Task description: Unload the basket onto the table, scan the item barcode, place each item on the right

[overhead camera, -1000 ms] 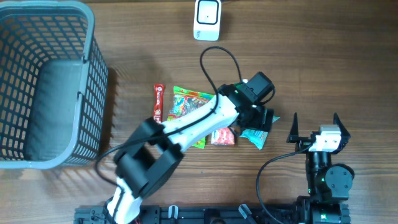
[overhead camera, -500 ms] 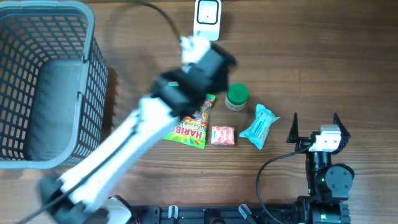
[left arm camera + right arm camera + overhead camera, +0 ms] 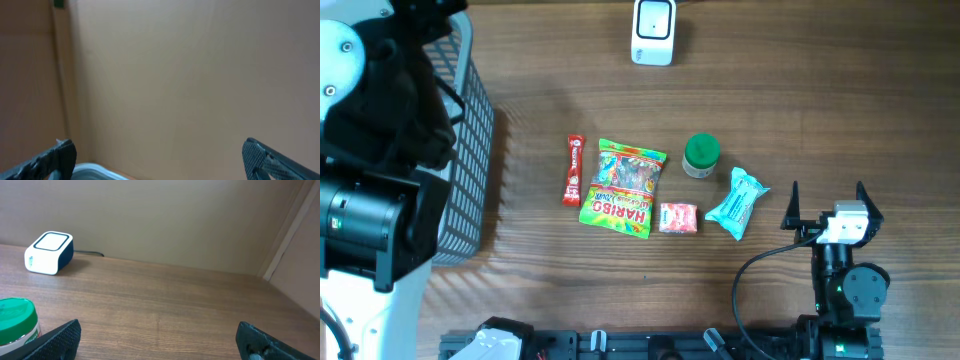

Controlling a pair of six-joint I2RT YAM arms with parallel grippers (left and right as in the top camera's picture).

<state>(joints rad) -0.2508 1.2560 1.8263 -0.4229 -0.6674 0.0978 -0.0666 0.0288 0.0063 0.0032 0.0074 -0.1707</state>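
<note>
Lying flat on table: gummy bag. Red bar just left of bag; pink packet, teal packet, green-lidded jar to its right; scanner well beyond it. Right gripper far right of bag, fingers apart, empty. Left gripper we read as raised, probably above basket left of bag; fingers spread, nothing between.

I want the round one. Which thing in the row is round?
The green-lidded jar, next to the teal packet; all others lie flat in wrappers.
</note>
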